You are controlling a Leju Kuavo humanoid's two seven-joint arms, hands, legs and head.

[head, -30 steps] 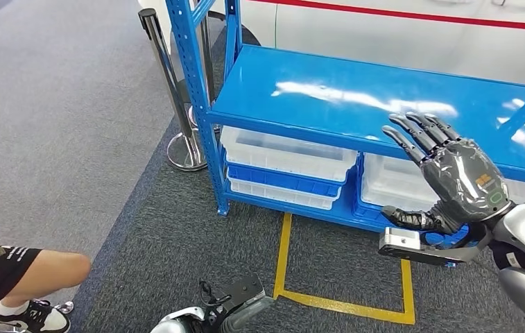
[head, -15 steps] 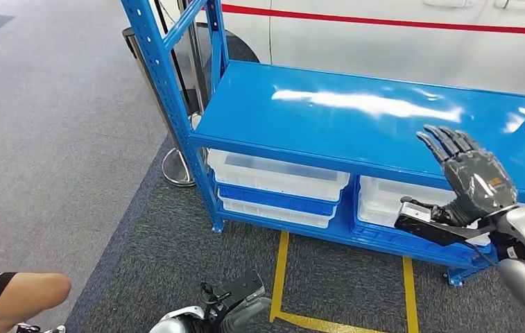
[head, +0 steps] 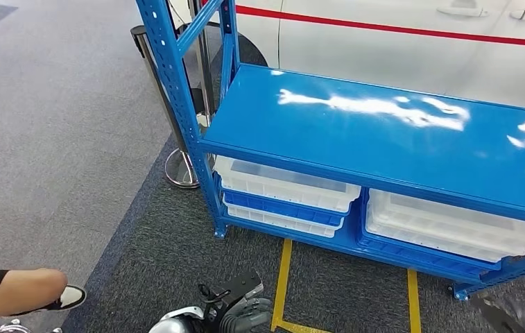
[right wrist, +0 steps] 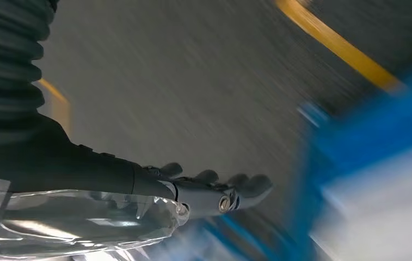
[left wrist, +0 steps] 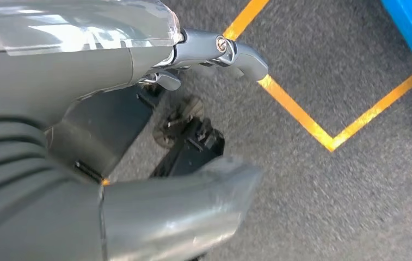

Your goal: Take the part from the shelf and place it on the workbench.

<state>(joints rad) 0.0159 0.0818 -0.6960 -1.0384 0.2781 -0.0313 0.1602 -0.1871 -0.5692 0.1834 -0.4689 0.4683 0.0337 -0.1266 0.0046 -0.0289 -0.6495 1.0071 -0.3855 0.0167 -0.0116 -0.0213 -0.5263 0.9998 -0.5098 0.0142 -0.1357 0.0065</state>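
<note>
The blue shelf [head: 384, 132] carries nothing on its top board; white trays [head: 283, 184] sit under its front edge. I can't spot the part, so its weight and grip stay guesswork. Both hands, left hand [left wrist: 138, 136] and right hand [right wrist: 192, 190], hang slack-fingered, grasping nothing.

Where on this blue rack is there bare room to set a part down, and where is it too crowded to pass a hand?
The blue top shelf is bare from the left upright across to the picture's right edge, with the white car behind it. Beneath it is crowded: stacked white and blue bins fill the lower level, leaving little gap under the shelf.
</note>
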